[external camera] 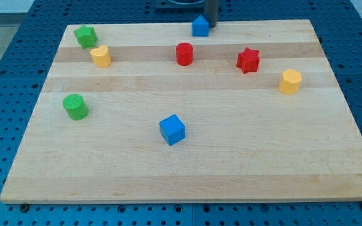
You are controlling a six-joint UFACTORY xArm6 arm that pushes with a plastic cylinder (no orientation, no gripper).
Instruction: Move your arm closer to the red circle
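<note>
The red circle (pixel 184 54) is a short red cylinder near the top middle of the wooden board (pixel 187 169). My tip (pixel 212 26) is at the board's top edge, just right of a blue block (pixel 200 26) of unclear shape and almost touching it. The tip is above and a little right of the red circle, with a gap between them. Only the rod's lowest part shows; the rest is cut off by the view's top.
A red star (pixel 248 60) lies right of the red circle. A yellow hexagon (pixel 290 81) is further right. A green star (pixel 85 36) and a yellow block (pixel 100 56) are at top left. A green cylinder (pixel 75 107) is at left. A blue cube (pixel 172 130) is at centre.
</note>
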